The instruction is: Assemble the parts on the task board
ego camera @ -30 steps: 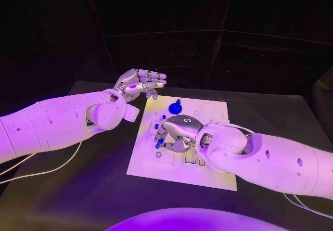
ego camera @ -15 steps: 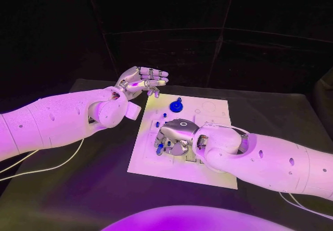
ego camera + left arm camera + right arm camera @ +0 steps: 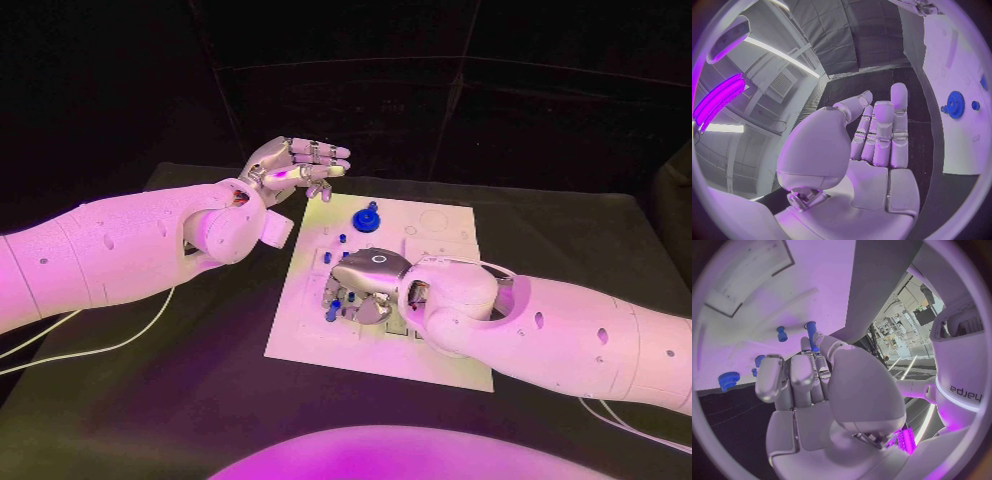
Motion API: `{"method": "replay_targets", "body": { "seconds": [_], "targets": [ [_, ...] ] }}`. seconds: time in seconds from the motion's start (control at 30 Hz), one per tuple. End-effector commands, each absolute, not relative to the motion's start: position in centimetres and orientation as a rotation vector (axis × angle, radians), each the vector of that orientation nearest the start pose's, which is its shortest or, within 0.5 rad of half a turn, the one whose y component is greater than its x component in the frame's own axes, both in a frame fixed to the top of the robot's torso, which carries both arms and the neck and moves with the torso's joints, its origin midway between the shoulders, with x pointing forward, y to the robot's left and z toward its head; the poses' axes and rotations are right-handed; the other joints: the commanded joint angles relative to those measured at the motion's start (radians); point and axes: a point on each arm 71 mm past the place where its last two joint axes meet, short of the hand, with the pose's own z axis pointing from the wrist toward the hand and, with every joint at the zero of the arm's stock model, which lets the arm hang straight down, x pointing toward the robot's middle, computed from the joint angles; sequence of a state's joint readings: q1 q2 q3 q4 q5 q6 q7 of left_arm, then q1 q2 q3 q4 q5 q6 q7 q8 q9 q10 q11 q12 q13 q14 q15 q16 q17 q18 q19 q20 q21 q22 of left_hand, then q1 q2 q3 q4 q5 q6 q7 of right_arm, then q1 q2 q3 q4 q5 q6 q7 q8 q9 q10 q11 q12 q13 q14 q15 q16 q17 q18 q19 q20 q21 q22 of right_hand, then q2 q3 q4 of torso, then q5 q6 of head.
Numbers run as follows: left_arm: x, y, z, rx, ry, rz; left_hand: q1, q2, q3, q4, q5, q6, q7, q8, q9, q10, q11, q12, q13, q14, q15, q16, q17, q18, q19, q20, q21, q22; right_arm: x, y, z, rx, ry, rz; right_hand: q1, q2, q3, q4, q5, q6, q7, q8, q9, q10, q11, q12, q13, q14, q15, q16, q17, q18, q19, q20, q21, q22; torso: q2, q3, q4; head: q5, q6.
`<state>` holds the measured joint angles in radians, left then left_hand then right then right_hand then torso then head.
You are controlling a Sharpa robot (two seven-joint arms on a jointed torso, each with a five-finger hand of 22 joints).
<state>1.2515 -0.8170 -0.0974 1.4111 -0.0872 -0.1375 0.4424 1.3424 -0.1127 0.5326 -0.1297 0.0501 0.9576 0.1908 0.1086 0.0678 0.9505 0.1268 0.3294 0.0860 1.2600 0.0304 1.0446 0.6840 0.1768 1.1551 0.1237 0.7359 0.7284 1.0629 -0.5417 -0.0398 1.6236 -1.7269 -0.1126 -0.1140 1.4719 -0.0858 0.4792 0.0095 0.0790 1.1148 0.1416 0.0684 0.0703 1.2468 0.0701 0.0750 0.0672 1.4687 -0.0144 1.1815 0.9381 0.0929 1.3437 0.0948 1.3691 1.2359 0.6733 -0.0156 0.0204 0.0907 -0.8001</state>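
Note:
The white task board [image 3: 433, 225] lies in the middle of the black table. On its far part stands a blue gear [image 3: 368, 218], also visible in the left wrist view [image 3: 956, 105]. Small blue pegs [image 3: 342, 238] stand near the board's left edge. My right hand [image 3: 369, 282] hovers low over the board's middle and left part, fingers curled down, pinching a blue peg [image 3: 811, 334] between thumb and finger; its tip shows below the fingers [image 3: 335, 305]. My left hand [image 3: 296, 165] is raised beyond the board's far left corner, fingers straight and side by side, holding nothing.
Another short blue peg [image 3: 781, 333] and a blue knurled part [image 3: 728, 381] stand on the board beyond my right hand's fingers. A rectangular recess [image 3: 745, 270] marks the board. Black table [image 3: 173, 380] surrounds the board, and a white cable [image 3: 87, 355] trails on its left.
My right hand has sunk a little lower and nearer over the board with the blue peg. The left hand has stayed almost still.

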Motion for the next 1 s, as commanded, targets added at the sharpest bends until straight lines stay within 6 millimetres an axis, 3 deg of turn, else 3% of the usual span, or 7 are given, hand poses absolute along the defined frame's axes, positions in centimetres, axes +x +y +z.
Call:
{"method": "replay_targets", "body": {
  "seconds": [0.03, 0.43, 0.7, 0.77, 0.83, 0.9, 1.0],
  "targets": [
    [50.7, 21.9, -17.4, -0.929, 1.474, -1.636, -0.001, 0.009, -0.001, -0.005, 0.005, -0.004, 0.001, 0.006, 0.0, -0.007, -0.002, 0.006, -0.001, -0.008, -0.002, -0.002, -0.001, 0.007, -0.007, 0.001, -0.005, -0.001, 39.7, -1.9, -22.9, -0.697, 1.727, 0.873, -0.005, 0.009, 0.007, 0.001, 0.006, 0.0, 0.009, 0.0, 0.001, 0.001, 0.006, -0.002, 0.001, 0.006, 0.006, 0.002, -0.002, -0.013, -0.002, 0.004, -0.001, -0.002, 0.0, -0.0006, -0.0004, -0.001, 0.0],
    [50.7, 21.9, -17.4, -0.93, 1.477, -1.636, -0.001, 0.009, -0.001, -0.005, 0.005, -0.004, 0.001, 0.006, 0.0, -0.007, -0.002, 0.006, -0.001, -0.008, -0.002, -0.002, -0.001, 0.007, -0.007, 0.001, -0.005, -0.001, 39.2, -1.0, -23.0, -0.743, 1.696, 0.854, -0.017, 0.0, 0.007, -0.002, 0.004, -0.005, 0.01, -0.003, 0.0, -0.002, 0.007, -0.007, 0.001, 0.004, 0.008, -0.001, -0.007, -0.012, -0.007, 0.006, -0.004, -0.006, -0.001, -0.0008, 0.0003, -0.002, -0.001],
    [50.7, 21.9, -17.4, -0.931, 1.478, -1.635, -0.003, 0.009, -0.003, -0.005, 0.005, -0.005, 0.001, 0.007, 0.0, -0.009, -0.002, 0.008, -0.001, -0.008, -0.002, -0.002, -0.003, 0.007, -0.007, 0.001, -0.005, -0.001, 38.9, -0.8, -23.0, -0.767, 1.689, 0.861, -0.09, -0.062, -0.029, 0.012, 0.062, -0.063, 0.026, -0.008, -0.006, -0.099, 0.029, -0.015, -0.006, -0.013, 0.028, -0.031, -0.058, 0.005, -0.066, 0.021, -0.053, -0.08, -0.001, -0.0004, -0.0003, -0.002, 0.0],
    [50.7, 21.9, -17.4, -0.931, 1.478, -1.635, -0.003, 0.009, -0.003, -0.005, 0.005, -0.005, 0.001, 0.007, 0.0, -0.009, -0.002, 0.008, -0.001, -0.008, -0.002, -0.002, -0.003, 0.007, -0.007, 0.001, -0.005, -0.001, 38.9, -0.8, -22.9, -0.761, 1.678, 0.87, -0.107, -0.082, -0.058, 0.013, 0.086, -0.112, 0.033, -0.006, -0.007, -0.186, 0.044, -0.007, -0.004, -0.054, 0.039, -0.114, -0.173, 0.027, -0.142, 0.033, -0.125, -0.182, 0.0, -0.0006, -0.0007, -0.003, 0.0],
    [50.7, 22.0, -17.4, -0.931, 1.479, -1.635, -0.003, 0.009, -0.003, -0.005, 0.005, -0.005, 0.001, 0.007, 0.0, -0.009, -0.002, 0.008, -0.001, -0.008, -0.002, -0.002, -0.003, 0.007, -0.007, 0.001, -0.005, -0.001, 38.9, -0.9, -22.7, -0.741, 1.655, 0.88, -0.12, -0.092, -0.095, 0.016, 0.106, -0.148, 0.031, -0.007, -0.006, -0.229, 0.046, -0.008, -0.004, -0.084, 0.042, -0.176, -0.255, 0.043, -0.194, 0.037, -0.18, -0.254, 0.0, -0.0002, -0.0009, -0.002, 0.001],
    [50.7, 22.0, -17.4, -0.931, 1.48, -1.636, -0.003, 0.009, -0.003, -0.005, 0.005, -0.005, 0.001, 0.007, 0.0, -0.009, -0.002, 0.008, -0.001, -0.008, -0.002, -0.002, -0.003, 0.007, -0.007, 0.001, -0.005, -0.001, 38.8, -1.1, -22.4, -0.717, 1.627, 0.893, -0.13, -0.095, -0.156, 0.021, 0.151, -0.167, 0.03, -0.004, -0.003, -0.261, 0.049, 0.007, 0.0, -0.113, 0.042, -0.238, -0.335, 0.055, -0.239, 0.042, -0.239, -0.323, 0.0, 0.0005, -0.001, -0.003, 0.001],
    [50.7, 22.0, -17.4, -0.932, 1.481, -1.635, -0.004, 0.009, -0.003, -0.005, 0.005, -0.005, 0.001, 0.007, 0.0, -0.01, -0.002, 0.009, -0.001, -0.008, -0.001, -0.002, -0.004, 0.007, -0.007, 0.001, -0.006, -0.001, 38.6, -1.6, -22.0, -0.668, 1.576, 0.915, -0.129, -0.083, -0.243, 0.031, 0.173, -0.189, 0.023, -0.005, -0.003, -0.294, 0.049, 0.031, 0.001, -0.131, 0.046, -0.287, -0.402, 0.064, -0.263, 0.042, -0.288, -0.378, 0.0, 0.0016, 0.0006, -0.004, 0.004]
  ]
}}
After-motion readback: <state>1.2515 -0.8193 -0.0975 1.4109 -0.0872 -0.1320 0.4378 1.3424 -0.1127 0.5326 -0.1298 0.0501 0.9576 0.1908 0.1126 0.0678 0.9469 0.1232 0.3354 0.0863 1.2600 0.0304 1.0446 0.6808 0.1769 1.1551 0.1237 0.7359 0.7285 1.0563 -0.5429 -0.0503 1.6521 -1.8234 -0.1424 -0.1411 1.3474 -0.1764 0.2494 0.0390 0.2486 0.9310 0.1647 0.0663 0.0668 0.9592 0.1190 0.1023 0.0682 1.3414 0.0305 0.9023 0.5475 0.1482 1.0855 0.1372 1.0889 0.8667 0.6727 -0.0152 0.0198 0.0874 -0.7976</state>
